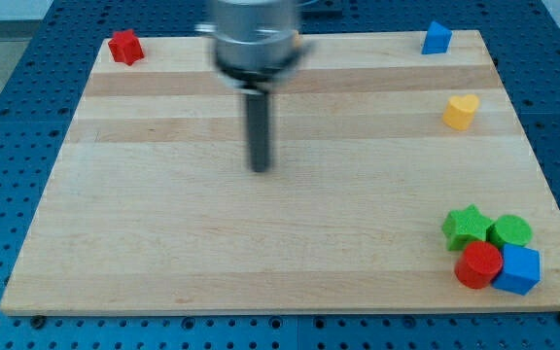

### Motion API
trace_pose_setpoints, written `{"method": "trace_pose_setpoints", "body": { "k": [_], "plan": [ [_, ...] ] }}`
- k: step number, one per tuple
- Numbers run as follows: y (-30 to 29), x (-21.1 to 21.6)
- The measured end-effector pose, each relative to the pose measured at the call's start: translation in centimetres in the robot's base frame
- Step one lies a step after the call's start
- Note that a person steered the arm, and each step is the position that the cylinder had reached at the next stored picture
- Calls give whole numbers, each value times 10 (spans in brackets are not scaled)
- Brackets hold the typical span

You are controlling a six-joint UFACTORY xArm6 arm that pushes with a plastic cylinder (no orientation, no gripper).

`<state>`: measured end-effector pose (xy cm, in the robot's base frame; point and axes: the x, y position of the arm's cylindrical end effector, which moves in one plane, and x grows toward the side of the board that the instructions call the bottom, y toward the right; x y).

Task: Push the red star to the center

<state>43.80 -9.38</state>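
The red star lies at the board's top left corner, near the edge. My tip stands on the wooden board a little left of its middle, well to the right of and below the red star, touching no block. The rod hangs from the blurred arm head at the view's top.
A blue block sits at the top right, a yellow heart below it. At the bottom right a green star, a green round block, a red cylinder and a blue cube cluster together.
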Motion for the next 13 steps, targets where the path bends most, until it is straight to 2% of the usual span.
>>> {"method": "trace_pose_setpoints", "body": {
  "k": [1,2,3,4,5,8,10,12,13],
  "plan": [
    [-125,-44],
    [-210,-108],
    [-211,-112],
    [-210,-167],
    [-210,-245],
    [-159,-241],
    [-189,-206],
    [-89,-211],
    [-68,-246]
  ]
}}
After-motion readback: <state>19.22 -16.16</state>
